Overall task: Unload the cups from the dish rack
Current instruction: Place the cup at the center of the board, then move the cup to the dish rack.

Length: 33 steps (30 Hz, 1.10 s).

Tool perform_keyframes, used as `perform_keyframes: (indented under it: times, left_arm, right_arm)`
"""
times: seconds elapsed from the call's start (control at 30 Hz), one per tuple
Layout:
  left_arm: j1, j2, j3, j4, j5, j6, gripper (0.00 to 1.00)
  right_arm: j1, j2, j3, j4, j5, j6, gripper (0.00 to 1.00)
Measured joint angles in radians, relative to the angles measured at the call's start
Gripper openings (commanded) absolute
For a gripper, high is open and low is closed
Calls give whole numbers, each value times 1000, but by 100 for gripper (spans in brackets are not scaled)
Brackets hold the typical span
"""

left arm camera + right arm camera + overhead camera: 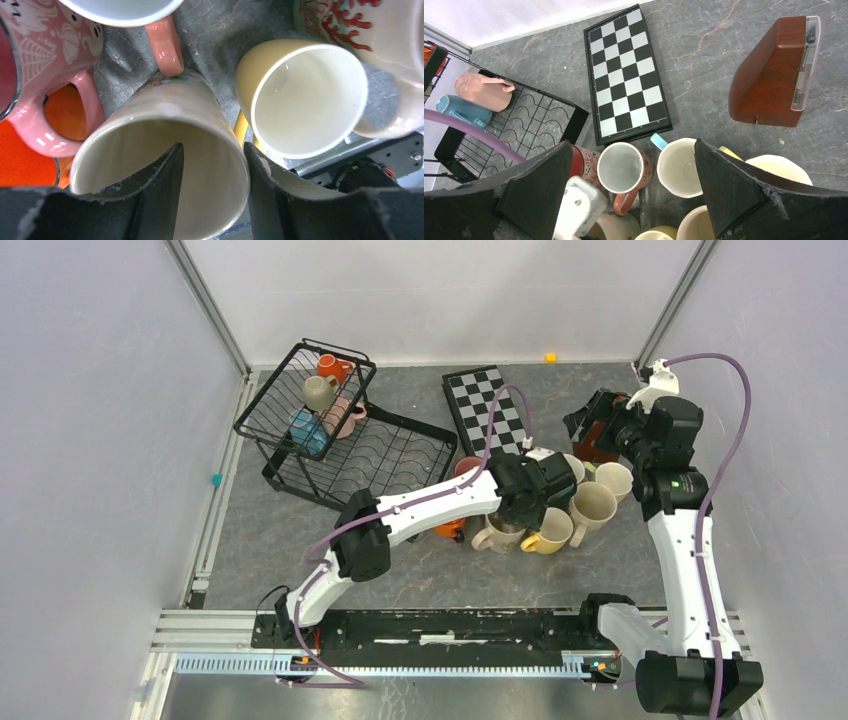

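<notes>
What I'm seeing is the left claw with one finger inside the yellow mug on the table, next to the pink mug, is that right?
Not quite. The left wrist view shows the left claw with one finger inside the cream mug, not the yellow mug, which stands just beside it. The rest holds: it is on the table, next to the pink mug.

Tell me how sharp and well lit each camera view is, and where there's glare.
Top view: even soft light, sharp, only faint shadows. Left wrist view: very close, small glare spots on the pink mug, the cream mug stretched by the lens. Right wrist view: checkerboard crisp, near fingers dark and soft-edged.
</notes>
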Motion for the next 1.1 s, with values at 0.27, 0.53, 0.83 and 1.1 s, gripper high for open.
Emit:
perform_keyframes:
  times: [0.27,0.53,0.83,1.1]
  left_arm:
    - [0,-143,-30,10,-3,15,73]
    - [0,-326,-90,37,-14,34,88]
    - [0,-532,-185,61,-105,68,100]
    - [3,-779,-371,114,-313,118,100]
  right_arm:
    - [0,-8,0,0,-3,0,98]
    - [0,-16,0,3,-10,-3,98]
    - [0,-44,-29,34,-37,-11,98]
    - [3,-66,-69,51,-64,-22,98]
